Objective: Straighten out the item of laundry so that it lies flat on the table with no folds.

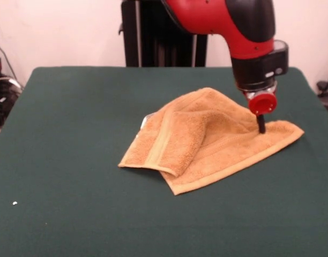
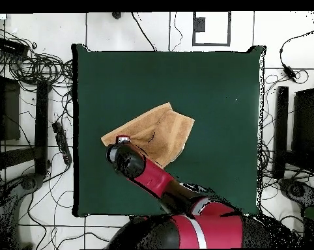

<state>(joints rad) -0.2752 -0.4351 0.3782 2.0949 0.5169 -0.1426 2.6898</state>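
Observation:
The golden-tan towel lies on the dark green table, a little right of centre in the front view. Its left part is folded over onto itself, showing a woven band stripe, and a bit of white tag peeks out at the far left edge. The right corner lies flat and points right. My gripper comes down from the red and black arm onto the towel near that right corner and touches the cloth. In the overhead view the towel lies left of centre, and the gripper is at its lower left corner.
The arm's wrist hangs over the towel's far right side. Wide green table surface surrounds the towel. Cables and black equipment lie on the floor beside the table. A small white speck sits near the front left.

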